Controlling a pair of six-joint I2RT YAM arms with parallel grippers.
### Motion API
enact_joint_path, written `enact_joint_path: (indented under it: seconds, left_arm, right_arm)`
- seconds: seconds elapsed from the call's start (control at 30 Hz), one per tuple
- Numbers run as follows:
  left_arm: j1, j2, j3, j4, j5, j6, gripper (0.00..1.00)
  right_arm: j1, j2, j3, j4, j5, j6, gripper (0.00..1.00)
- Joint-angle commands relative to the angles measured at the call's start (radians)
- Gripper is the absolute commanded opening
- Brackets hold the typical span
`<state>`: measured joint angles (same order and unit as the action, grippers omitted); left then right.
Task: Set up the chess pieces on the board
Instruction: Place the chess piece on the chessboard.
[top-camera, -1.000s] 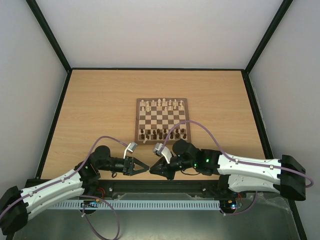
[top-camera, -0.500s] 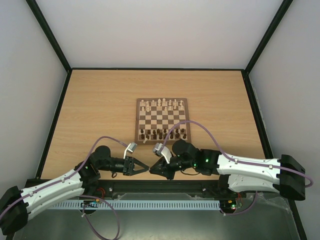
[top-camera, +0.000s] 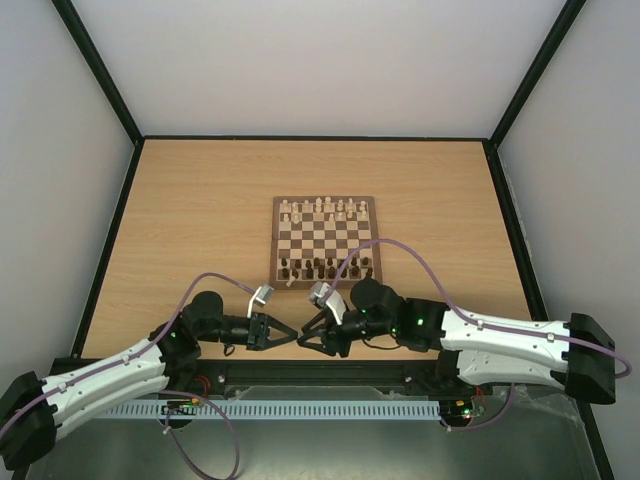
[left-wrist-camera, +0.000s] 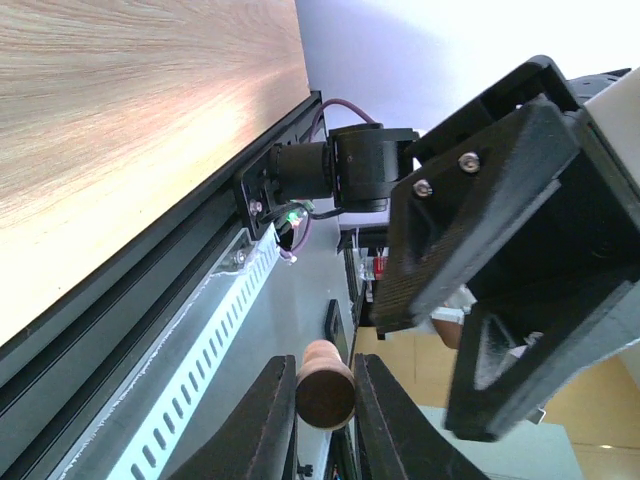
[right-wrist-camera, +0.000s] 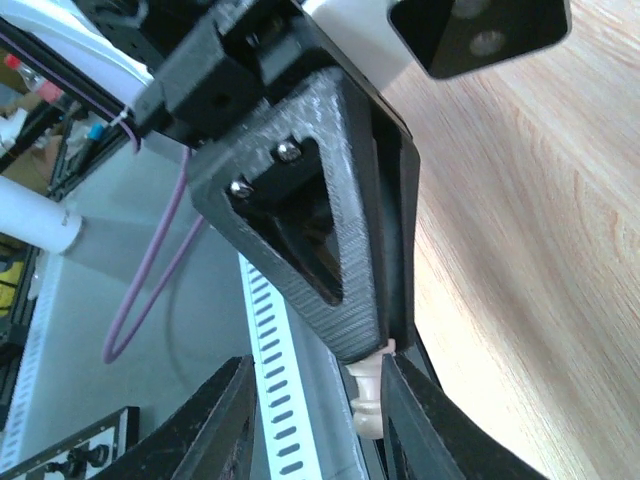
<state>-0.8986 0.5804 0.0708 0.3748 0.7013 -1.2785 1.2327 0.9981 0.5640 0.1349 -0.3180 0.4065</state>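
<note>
Two end effectors tip to tip at 6 o'clock edge of worktop (top-camera: 200, 220). Left end effector (top-camera: 290, 334) clamped on pale chess piece (left-wrist-camera: 325, 392); right end effector (top-camera: 304, 339) fingers apart around it. Board (top-camera: 323, 243) at 12 o'clock from both, mid-worktop.

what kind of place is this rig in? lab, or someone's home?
Probably a lab test cell, not a home: a wooden table boxed in by plain white panels on a black frame, two robot arms bolted at its near edge, and a chessboard as the workpiece.
</note>
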Motion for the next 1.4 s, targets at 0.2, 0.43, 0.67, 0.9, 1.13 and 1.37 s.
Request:
enact_joint_path:
  seconds: [0.2,0.43,0.67,0.9,1.13,1.37]
  left_arm:
    - [-0.003,-0.001,0.047,0.023,-0.055,0.006,0.07]
    - [-0.002,0.003,0.062,0.061,-0.094,-0.031,0.07]
    - [0.008,-0.019,0.043,0.104,-0.113,-0.080,0.06]
    - [0.024,-0.076,0.027,0.119,-0.126,-0.128,0.06]
    - [0.024,-0.094,0.009,0.139,-0.123,-0.155,0.06]
    - [0.024,-0.096,-0.003,0.148,-0.125,-0.161,0.06]
  right_arm:
    - [0.008,-0.123,-0.040,0.029,0.109,0.049,0.44]
    - [0.008,-0.177,-0.109,0.123,0.132,0.104,0.46]
    - [0.008,-0.145,-0.127,0.172,0.100,0.119,0.36]
    - [0.009,-0.139,-0.140,0.194,0.125,0.125,0.36]
    - [0.008,-0.153,-0.151,0.226,0.149,0.132,0.33]
    - [0.008,-0.140,-0.145,0.256,0.129,0.129,0.30]
